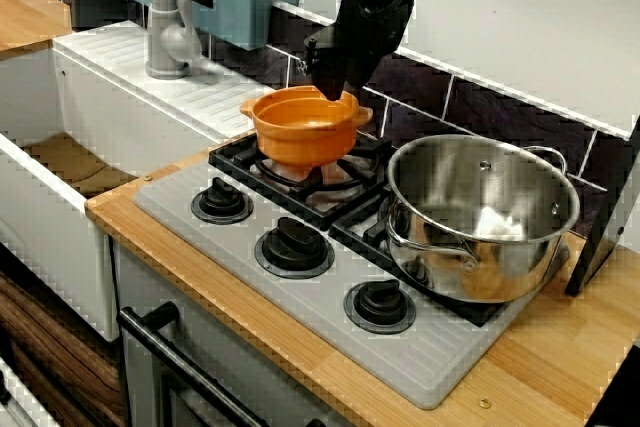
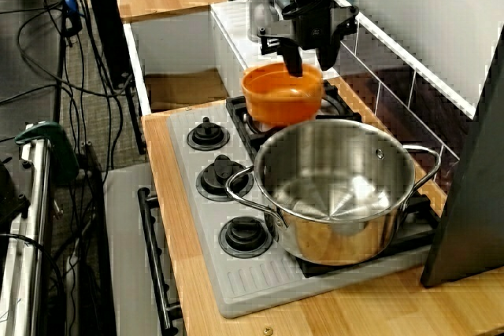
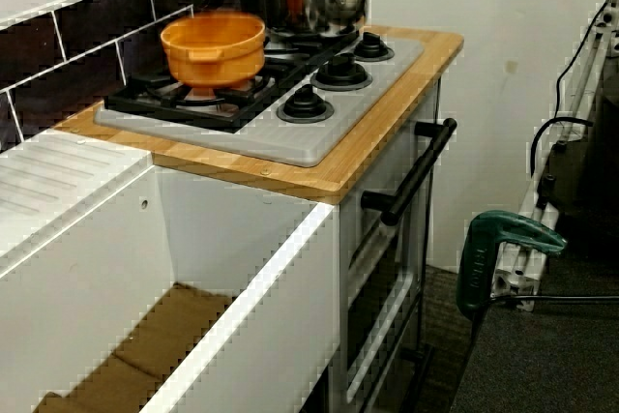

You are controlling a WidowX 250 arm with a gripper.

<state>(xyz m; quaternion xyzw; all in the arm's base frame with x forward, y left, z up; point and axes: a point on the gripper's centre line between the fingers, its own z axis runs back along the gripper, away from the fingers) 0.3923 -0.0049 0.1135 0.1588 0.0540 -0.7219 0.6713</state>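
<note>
A round orange pot with two small side lugs [image 1: 300, 132] stands over the rear left burner of a grey hob [image 1: 250, 262], on the black burner grate [image 1: 236, 153]. None of the views shows for sure whether its base rests on the grate or hangs just above it.

The black claw [image 1: 337, 87] comes down from above at the pot's far rim, next to the dark tiled backsplash [image 1: 480, 112]. In the view along the counter, one finger [image 2: 293, 60] dips inside the pot and the other stands outside the rim. There is a narrow gap between them, and it cannot be told whether they pinch the wall.

Just to the right of the orange pot, a large shiny steel stockpot with loop handles [image 1: 480, 217] sits on the neighbouring burner. Three black knobs [image 1: 293, 245] line the front of the hob, which is set into a wooden surface [image 1: 560, 357]. A white sink [image 1: 60, 247] lies to the left.
</note>
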